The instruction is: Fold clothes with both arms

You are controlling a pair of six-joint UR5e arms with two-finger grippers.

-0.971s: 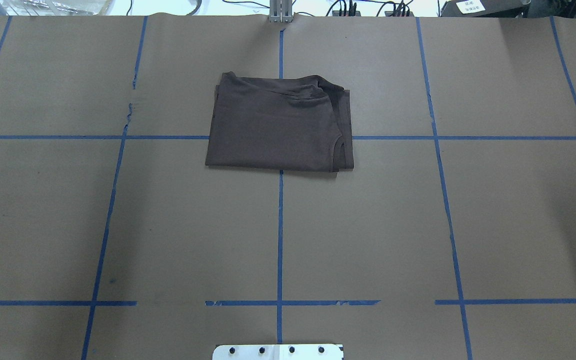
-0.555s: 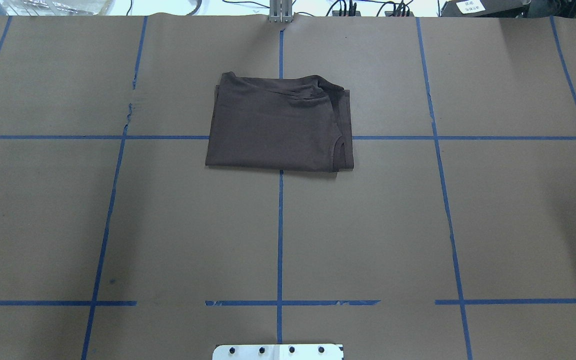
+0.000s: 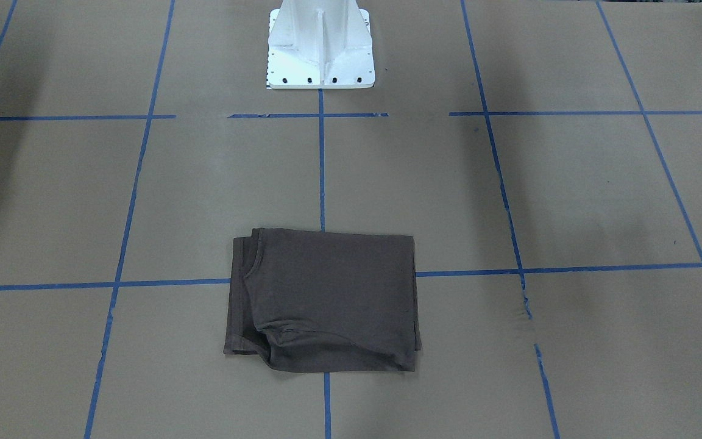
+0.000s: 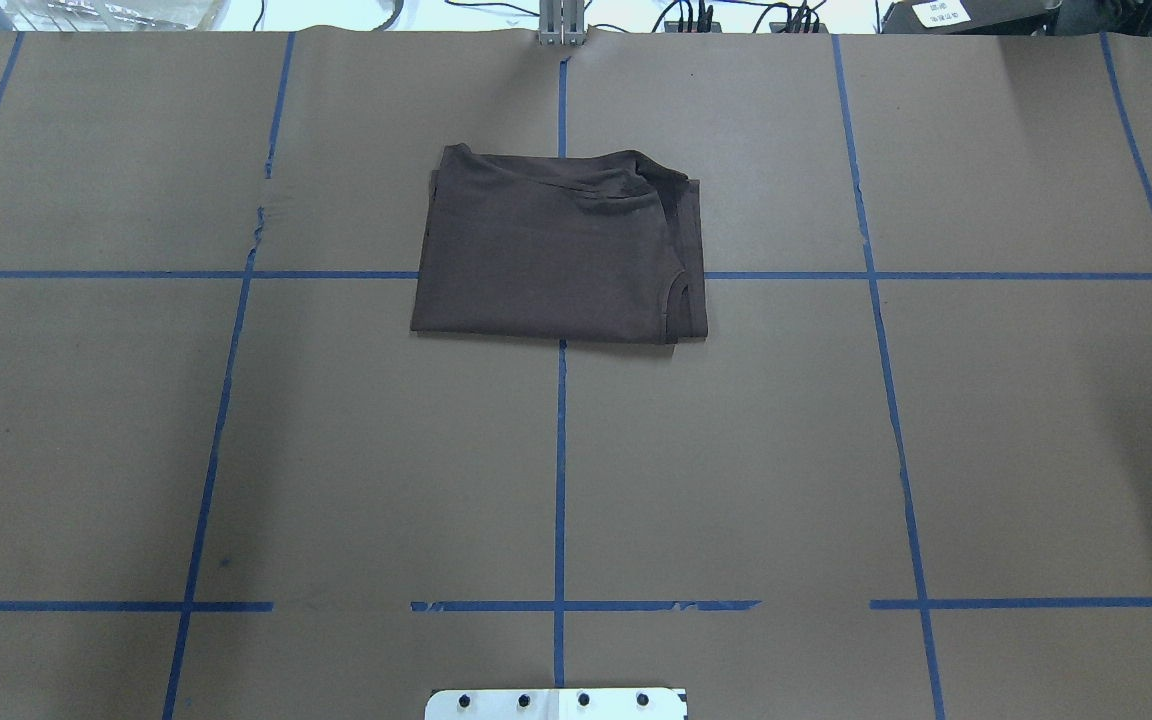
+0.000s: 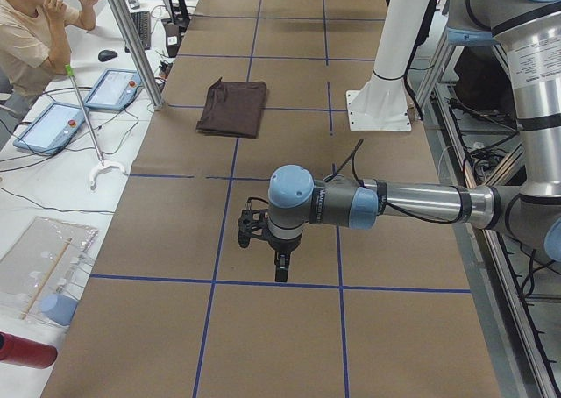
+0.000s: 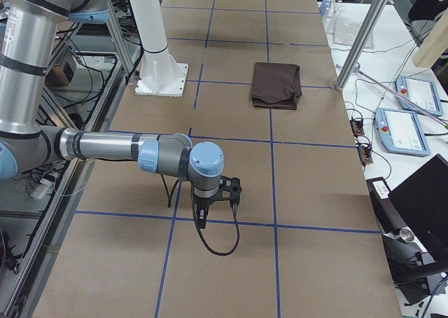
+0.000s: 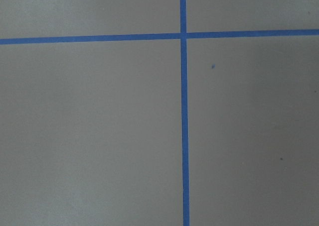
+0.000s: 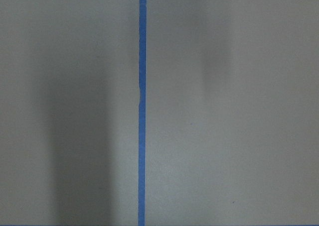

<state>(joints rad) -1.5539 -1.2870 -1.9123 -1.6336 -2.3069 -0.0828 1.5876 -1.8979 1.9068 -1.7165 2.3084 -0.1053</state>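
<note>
The clothes are one dark brown-grey T-shirt, folded into a flat rectangle on the brown paper table at mid-table, far from the base. It also shows in the front view and both side views. Neither arm touches it. My left gripper hangs over bare table far from the shirt and shows only in the left side view, so I cannot tell its state. My right gripper likewise hangs over bare paper, state not readable. Both wrist views show only paper and blue tape.
The white pedestal base stands at the robot's edge of the table. Blue tape lines grid the paper. A metal post, tablets and a seated person are beyond the far table edge.
</note>
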